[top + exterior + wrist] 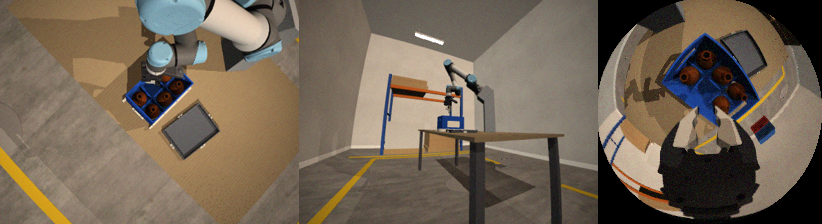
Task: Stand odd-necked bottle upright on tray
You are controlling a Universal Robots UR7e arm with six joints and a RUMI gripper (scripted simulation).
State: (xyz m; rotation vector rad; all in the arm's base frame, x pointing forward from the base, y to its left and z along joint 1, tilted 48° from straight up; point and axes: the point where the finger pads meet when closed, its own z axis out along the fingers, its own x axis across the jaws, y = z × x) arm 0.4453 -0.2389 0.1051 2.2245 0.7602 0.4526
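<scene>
Wrist view | gripper [709, 119] was poised above crate [705, 85], jaws nearly closed, nothing held | five bottles [722, 75] were seated in cells; odd neck not discerned | advised: jaws reopened, centred on chosen neck before descent.

From my console, the blue plastic crate [187, 83] with its divider walls hemmed in five brown bottles [165, 99], leaving only narrow gaps around each neck. One cell [151, 89] stood unfilled. My claw [708, 131] hung above the crate with open air beneath. The shallow grey tray [190, 130] lay bare just beside the crate on the wooden table [253, 126], open from above.
</scene>
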